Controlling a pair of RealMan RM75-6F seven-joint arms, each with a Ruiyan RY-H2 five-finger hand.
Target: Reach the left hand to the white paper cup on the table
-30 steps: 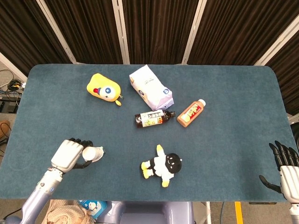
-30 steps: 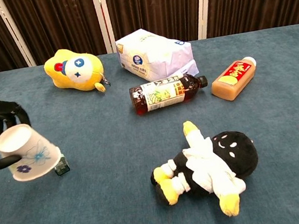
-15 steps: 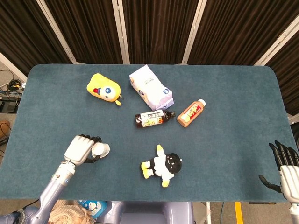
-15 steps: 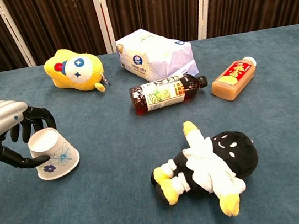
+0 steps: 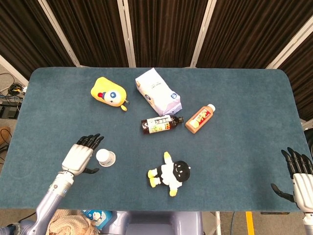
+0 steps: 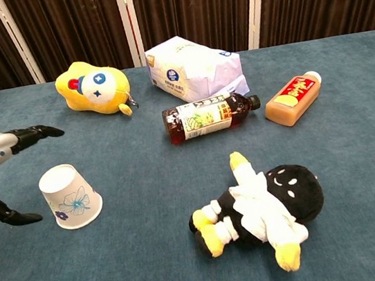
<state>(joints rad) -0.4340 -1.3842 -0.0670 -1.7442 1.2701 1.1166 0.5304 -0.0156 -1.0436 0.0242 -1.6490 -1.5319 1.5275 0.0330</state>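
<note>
Cup [image 5: 105, 157] upside down beside spread left hand [image 5: 80, 155].

A staged robot test lab is suggested by a teal-carpeted table [image 5: 244, 161] backed along its far edge by dark pleated curtains [image 5: 161, 29] with white uprights, loose cables [image 5: 10, 90] seen on the floor past the tabletop's far left corner.

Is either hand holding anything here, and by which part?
Nothing is held. The left hand is open beside the cup, not touching it; the right hand is empty.
</note>
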